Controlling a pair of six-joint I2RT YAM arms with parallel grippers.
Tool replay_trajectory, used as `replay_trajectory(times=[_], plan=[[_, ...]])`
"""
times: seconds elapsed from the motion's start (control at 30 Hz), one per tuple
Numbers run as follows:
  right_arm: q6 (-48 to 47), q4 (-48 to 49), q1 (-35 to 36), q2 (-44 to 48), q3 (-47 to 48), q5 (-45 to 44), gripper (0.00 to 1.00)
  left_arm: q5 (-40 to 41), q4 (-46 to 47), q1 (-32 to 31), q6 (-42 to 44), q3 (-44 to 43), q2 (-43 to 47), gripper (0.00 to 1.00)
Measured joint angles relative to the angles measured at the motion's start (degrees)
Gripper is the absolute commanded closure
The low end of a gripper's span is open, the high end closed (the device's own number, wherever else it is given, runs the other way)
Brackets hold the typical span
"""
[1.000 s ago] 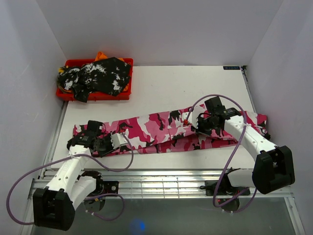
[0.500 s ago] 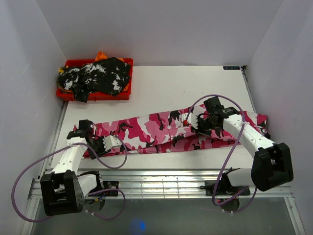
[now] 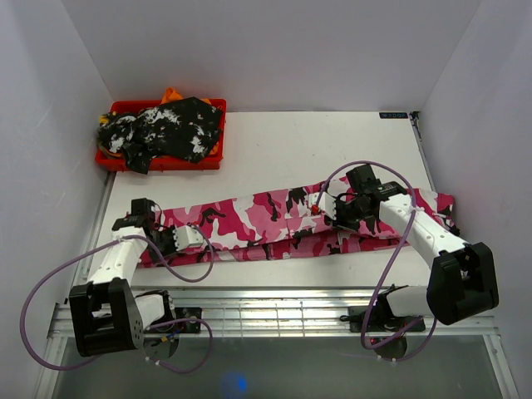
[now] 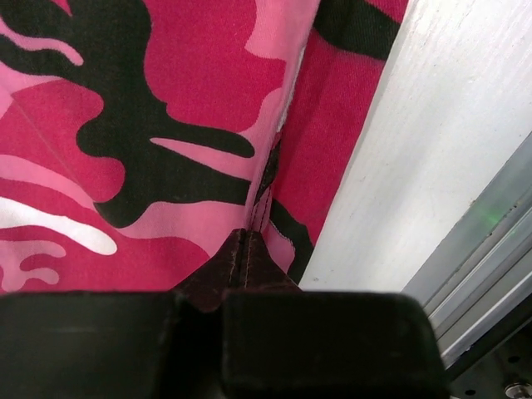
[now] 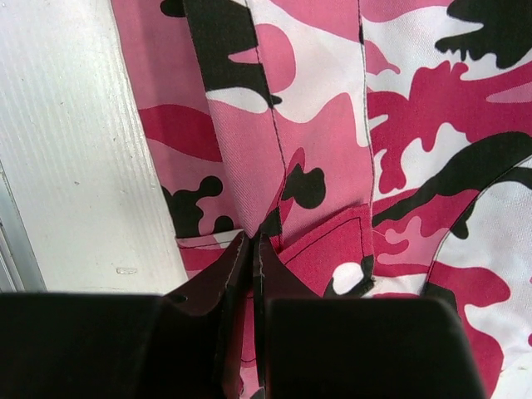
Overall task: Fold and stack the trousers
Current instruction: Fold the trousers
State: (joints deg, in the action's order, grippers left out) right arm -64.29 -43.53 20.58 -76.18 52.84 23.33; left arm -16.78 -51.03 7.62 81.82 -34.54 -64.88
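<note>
The hot-pink, white and black camouflage trousers [image 3: 266, 220] lie stretched left to right across the near half of the white table [image 3: 332, 150]. My left gripper [image 3: 170, 241] is at their left end, shut on a seam fold, as the left wrist view [image 4: 245, 241] shows over the cloth [image 4: 125, 125]. My right gripper [image 3: 337, 218] is right of the middle, near the waist end. In the right wrist view it [image 5: 253, 245] is shut on a fold of the cloth [image 5: 399, 125] beside a pocket edge.
A red tray [image 3: 125, 105] at the back left holds a black-and-white mottled garment [image 3: 170, 129] and something orange [image 3: 170, 93]. A metal rail [image 3: 291, 312] runs along the table's near edge. Grey walls close in both sides and the back.
My left arm has moved to the left and shut on the trousers' left end. The right arm has hardly moved.
</note>
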Motion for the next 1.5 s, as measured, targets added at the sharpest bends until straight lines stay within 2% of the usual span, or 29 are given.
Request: replay_trajectory(times=[0.4,0.6,0.77,0.83,0.87,0.9,0.93,0.97,1.03,1.23,1.27,1.37,1.5], plan=[[-7.76,-5.35,0.02,2.99,0.98,1.64,0.92,-3.50,-7.78,6.23,5.09,-5.29,4.48,1.00],[-11.72,-6.51,0.04,4.09,-2.40,1.27,0.92,-2.82,-9.86,9.09,8.20,-4.42,5.27,1.00],[-11.54,-5.14,0.72,0.57,-5.38,0.63,0.92,-1.09,-7.98,9.49,8.74,-0.15,3.30,1.00],[-10.32,-3.96,1.68,-2.54,-5.49,0.26,0.91,-0.13,-6.67,9.55,8.02,1.11,1.25,0.92],[-9.57,-3.26,2.34,-4.26,-5.46,-0.20,0.89,0.02,-6.32,9.77,7.13,1.11,-0.13,0.85],[-9.11,-2.78,2.86,-5.75,-5.44,-0.63,0.89,-0.07,-6.19,10.01,6.27,0.68,-1.44,0.71],[-8.85,-2.51,3.26,-6.97,-5.38,-1.03,0.89,-0.37,-6.27,10.45,5.05,-0.52,-3.13,0.65],[-8.59,-2.25,3.50,-7.80,-5.35,-1.31,0.86,-0.96,-6.62,10.99,3.13,-2.47,-4.87,0.59],[-8.07,-1.92,3.74,-9.27,-5.09,-1.90,0.83,-2.27,-7.15,12.07,-1.51,-8.20,-8.15,0.53],[-7.87,-4.00,4.26,-13.22,-1.88,-2.64,0.77,-4.52,-3.72,13.57,-18.91,-22.38,-15.89,0.53],[-7.74,-4.50,4.31,-14.01,-1.14,-2.67,0.70,-4.22,-3.37,13.86,-21.94,-23.43,-16.96,0.54],[-7.08,-6.51,4.66,-16.59,1.90,-2.62,0.56,-3.54,-3.15,14.99,-29.70,-24.79,-19.28,0.54],[-6.01,-7.67,5.99,-19.30,5.09,-2.58,0.52,-3.69,-5.29,18.82,-37.27,-24.79,-19.52,0.53]])
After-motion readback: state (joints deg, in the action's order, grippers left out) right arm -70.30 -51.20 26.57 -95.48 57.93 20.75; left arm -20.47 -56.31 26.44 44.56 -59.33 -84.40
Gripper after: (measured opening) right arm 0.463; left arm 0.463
